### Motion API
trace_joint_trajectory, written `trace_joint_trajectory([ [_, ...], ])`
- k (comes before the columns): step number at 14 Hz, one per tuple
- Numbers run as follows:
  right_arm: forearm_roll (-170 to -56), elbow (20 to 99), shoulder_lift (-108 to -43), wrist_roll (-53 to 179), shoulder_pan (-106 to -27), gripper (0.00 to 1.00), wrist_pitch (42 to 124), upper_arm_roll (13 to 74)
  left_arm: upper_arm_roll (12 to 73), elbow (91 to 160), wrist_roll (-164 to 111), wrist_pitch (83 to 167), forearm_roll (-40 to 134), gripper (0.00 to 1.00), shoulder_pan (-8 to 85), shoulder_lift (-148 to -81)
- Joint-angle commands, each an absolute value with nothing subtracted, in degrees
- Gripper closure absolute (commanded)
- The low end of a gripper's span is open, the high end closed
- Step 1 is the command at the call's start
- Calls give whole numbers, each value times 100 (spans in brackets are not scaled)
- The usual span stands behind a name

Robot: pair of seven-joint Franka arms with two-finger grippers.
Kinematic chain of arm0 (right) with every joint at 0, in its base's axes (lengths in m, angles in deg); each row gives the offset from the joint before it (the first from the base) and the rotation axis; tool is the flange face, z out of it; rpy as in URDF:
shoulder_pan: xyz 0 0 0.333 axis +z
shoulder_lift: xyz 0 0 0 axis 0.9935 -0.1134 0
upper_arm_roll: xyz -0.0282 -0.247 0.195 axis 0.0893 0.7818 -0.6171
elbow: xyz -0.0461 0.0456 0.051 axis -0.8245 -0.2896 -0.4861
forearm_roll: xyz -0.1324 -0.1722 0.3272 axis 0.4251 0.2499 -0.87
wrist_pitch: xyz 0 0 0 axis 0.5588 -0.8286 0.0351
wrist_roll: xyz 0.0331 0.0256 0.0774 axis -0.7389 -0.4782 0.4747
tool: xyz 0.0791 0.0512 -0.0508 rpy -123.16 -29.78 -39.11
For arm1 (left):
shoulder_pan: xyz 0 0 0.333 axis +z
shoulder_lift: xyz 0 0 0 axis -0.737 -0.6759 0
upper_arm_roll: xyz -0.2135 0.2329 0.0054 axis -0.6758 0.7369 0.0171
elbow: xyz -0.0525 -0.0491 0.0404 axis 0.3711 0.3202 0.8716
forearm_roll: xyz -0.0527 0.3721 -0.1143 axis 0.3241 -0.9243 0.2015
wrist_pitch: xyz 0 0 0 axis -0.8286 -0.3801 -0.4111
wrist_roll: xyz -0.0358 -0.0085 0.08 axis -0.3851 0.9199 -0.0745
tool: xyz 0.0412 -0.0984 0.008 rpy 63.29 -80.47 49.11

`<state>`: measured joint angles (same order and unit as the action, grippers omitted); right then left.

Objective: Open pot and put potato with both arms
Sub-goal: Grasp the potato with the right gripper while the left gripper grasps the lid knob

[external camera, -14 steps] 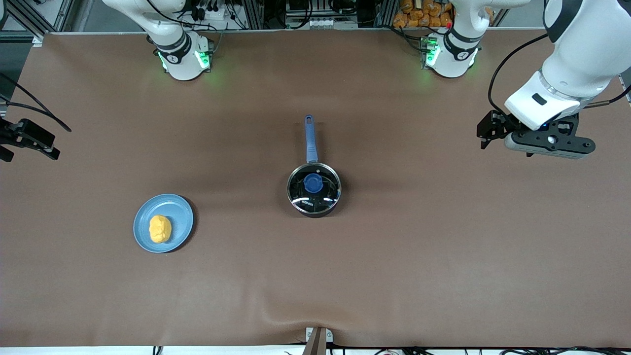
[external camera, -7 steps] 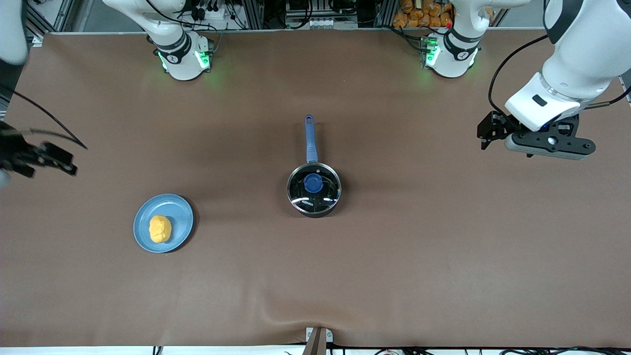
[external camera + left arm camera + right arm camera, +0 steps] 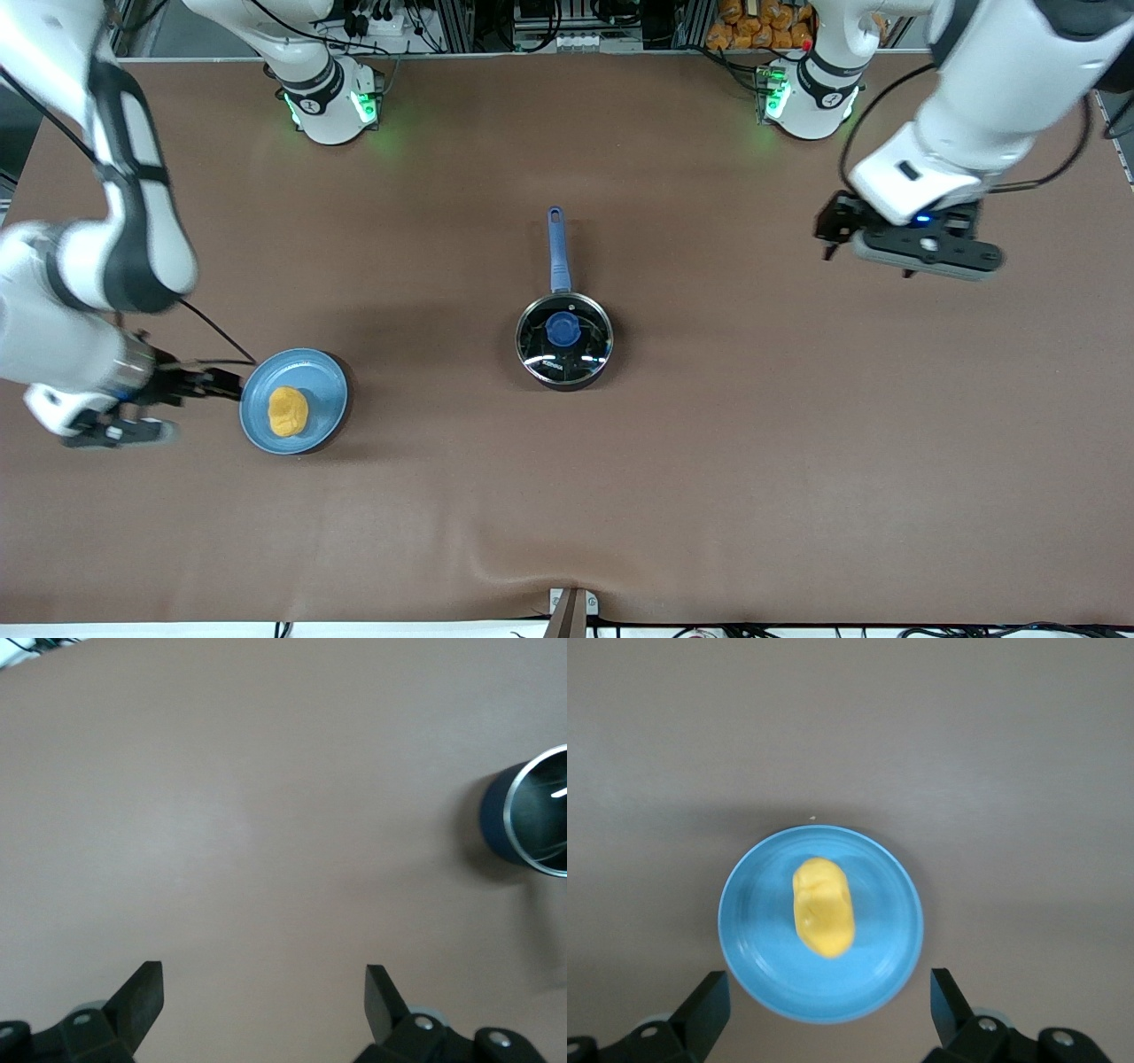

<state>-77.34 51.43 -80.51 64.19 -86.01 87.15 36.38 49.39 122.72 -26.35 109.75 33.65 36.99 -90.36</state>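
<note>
**Pot lidded at table centre, potato on its plate, both grippers up in the air**

Pot [image 3: 564, 341] sits mid-table with the glass lid [image 3: 585, 341] on it, blue knob [image 3: 562, 330] in the middle of the lid. Its blue handle [image 3: 556, 250] points from the pot toward the robot bases. In my left wrist view only an edge of the pot [image 3: 532, 815] shows.

Potato [image 3: 288, 411] lies on the light-blue plate [image 3: 323, 390], toward the right arm's end of the table from the pot and slightly nearer the front camera than the pot.

Right gripper [image 3: 208, 384] hangs well above the table near the plate's edge, on the side away from the pot. In my right wrist view its fingers [image 3: 709, 1005] are spread wide, holding nothing, with the potato [image 3: 823, 907] and plate [image 3: 757, 939] ahead of them.

Left gripper [image 3: 828, 232] is over bare table, well apart from the pot toward the left arm's end. Fingers [image 3: 144, 990] spread wide, nothing between them.
</note>
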Motion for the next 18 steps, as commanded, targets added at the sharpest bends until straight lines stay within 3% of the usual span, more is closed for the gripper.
trace_joint_trajectory([
  [1,-7800,5063,-8466,6417,-8559,0,8999,3631,5125,11718,-1569,10925,3242,0,2791,-9655],
  [6,-7808,5608,-8809,6417,-8542,0,9993,3631,5555,10363,593,10986,3250,0,1332,-11185],
  [9,-7808,5617,-8968,6417,-8533,0,10091,3631,6004,10327,1237,11635,3251,0,688,-11582],
  [13,-7817,5617,-9065,6408,-8490,0,10091,3631,6110,10309,2080,12347,3268,0,337,-12013],
  [14,-7808,5608,-9065,6408,-8463,12,10082,3631,6154,10309,2248,12549,3286,0,240,-12144],
  [16,-7808,5591,-9065,6399,-8428,59,10074,3631,6215,10309,2555,12953,3286,0,56,-12425],
  [18,-7808,5573,-9056,6408,-8428,95,10074,3631,6312,10248,2872,13454,3295,0,-77,-12715],
])
